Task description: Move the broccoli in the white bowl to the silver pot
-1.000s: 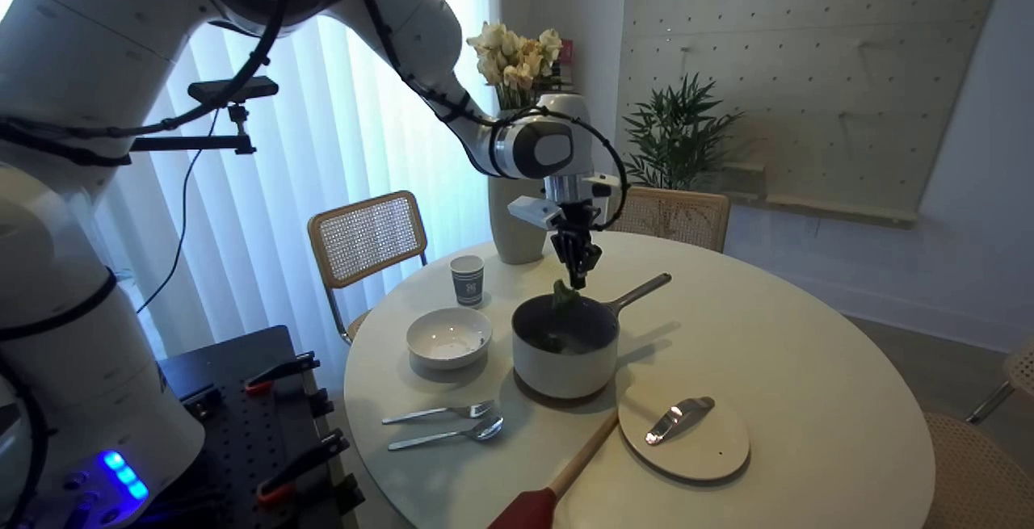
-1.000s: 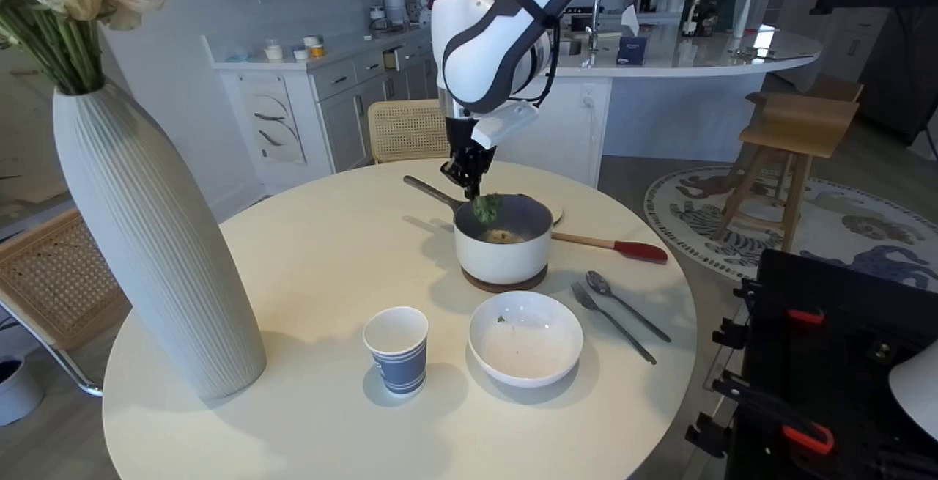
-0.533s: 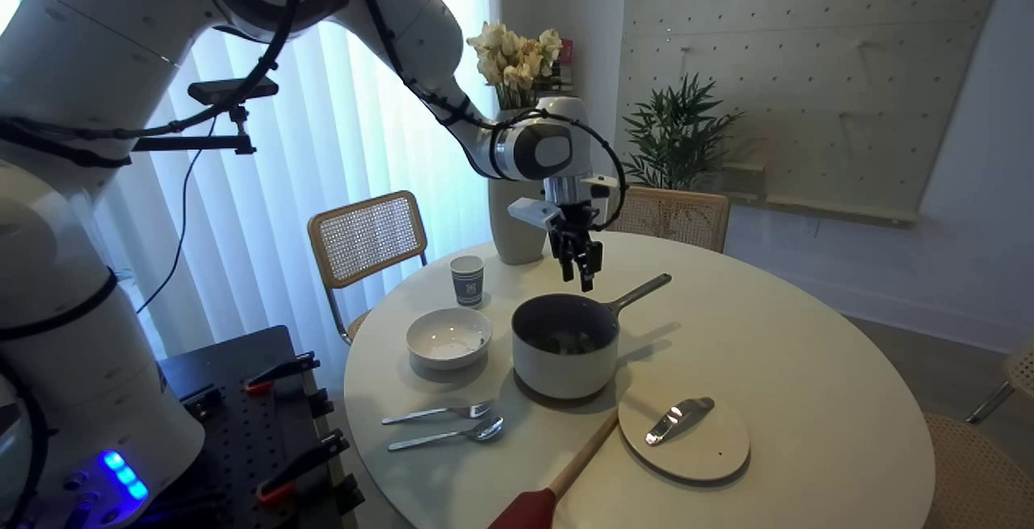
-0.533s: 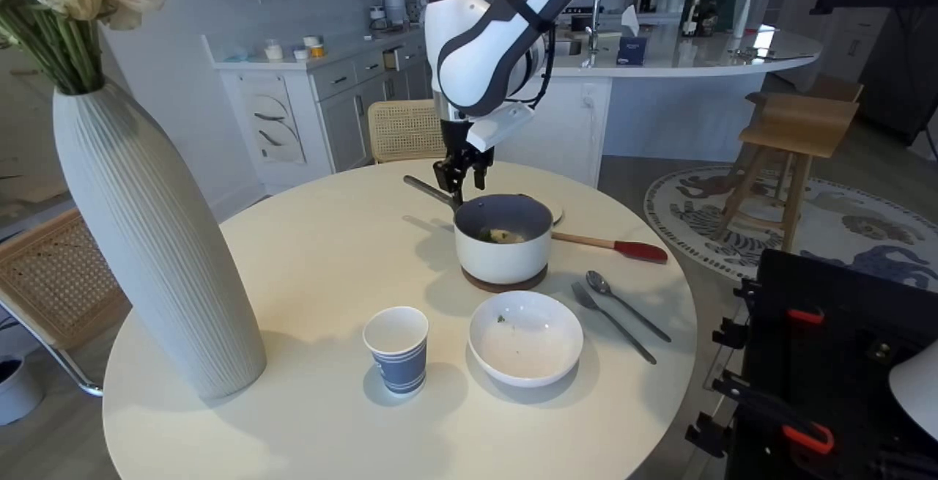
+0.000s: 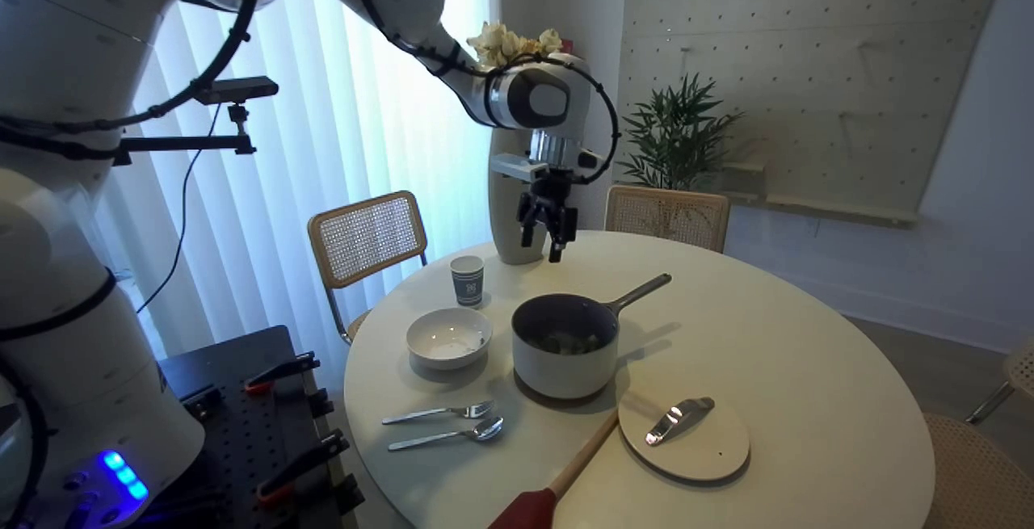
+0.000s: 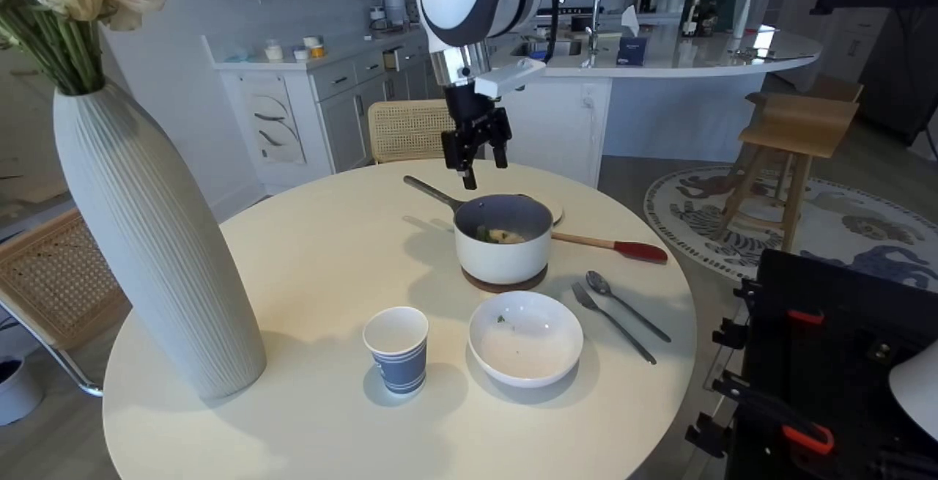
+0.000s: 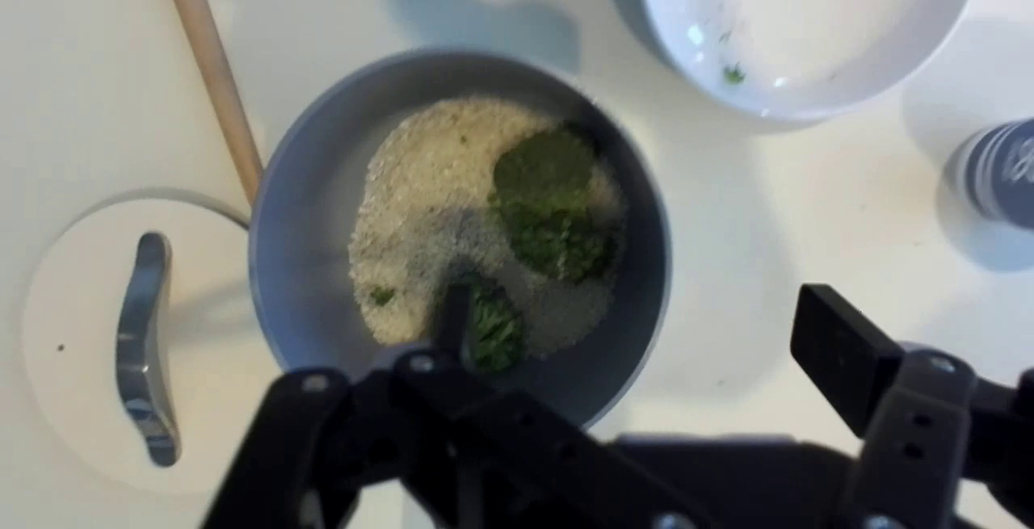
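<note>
Green broccoli [image 7: 557, 246] lies inside the silver pot [image 6: 502, 264], on a pale grainy layer. A further green piece [image 7: 497, 331] there is partly covered by a finger in the wrist view. The pot's outer wall looks whitish and its long handle points away from the bowl. Beside it, the white bowl [image 6: 526, 352] contains only small green crumbs. My gripper [image 5: 541, 246] hangs above and behind the pot in an exterior view, fingers wide apart with nothing between them. The wrist view also has the gripper [image 7: 642, 311] spread wide over the pot's rim and the table.
A paper cup [image 6: 396, 352] stands near the bowl, and a tall vase [image 6: 157, 245] rises farther along the table. Fork [image 5: 440, 413] and spoon [image 5: 448, 437] lie in front. A flat lid [image 5: 711, 452] with a metal handle and a red spatula [image 5: 529, 509] lie by the pot.
One second ago the gripper held a green piece over the pot's opening. Half a second ago the jaws had parted and the piece was gone from them. Since then the arm has risen.
</note>
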Robot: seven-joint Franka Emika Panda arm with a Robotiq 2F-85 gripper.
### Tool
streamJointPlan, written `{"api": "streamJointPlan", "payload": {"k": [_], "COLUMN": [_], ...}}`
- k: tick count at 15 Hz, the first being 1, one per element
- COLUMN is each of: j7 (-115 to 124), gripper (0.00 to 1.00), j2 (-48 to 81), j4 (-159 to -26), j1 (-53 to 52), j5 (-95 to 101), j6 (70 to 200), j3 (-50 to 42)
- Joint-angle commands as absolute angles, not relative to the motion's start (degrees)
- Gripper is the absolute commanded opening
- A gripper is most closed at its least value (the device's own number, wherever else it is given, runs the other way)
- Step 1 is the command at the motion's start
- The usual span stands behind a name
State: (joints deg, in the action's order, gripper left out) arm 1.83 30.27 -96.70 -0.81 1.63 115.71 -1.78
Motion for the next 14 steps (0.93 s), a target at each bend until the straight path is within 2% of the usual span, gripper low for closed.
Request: {"api": "streamJointPlan", "payload": {"k": [1, 6, 7, 14], "j7": [-4.7, -9.4, -7.3, -8.6], "gripper": [1.00, 1.00, 1.00, 1.00], "j2": [27.5, 24.8, 26.9, 26.4], "j4": [-96.2, -97.8, -96.3, -96.6], "j1": [1.3, 1.0, 0.6, 0.6], "j5": [-2.3, -2.0, -1.6, -1.6], "j6": [104.2, 94.0, 96.9, 95.0], "j3": [1.1, 1.9, 1.3, 1.5]}}
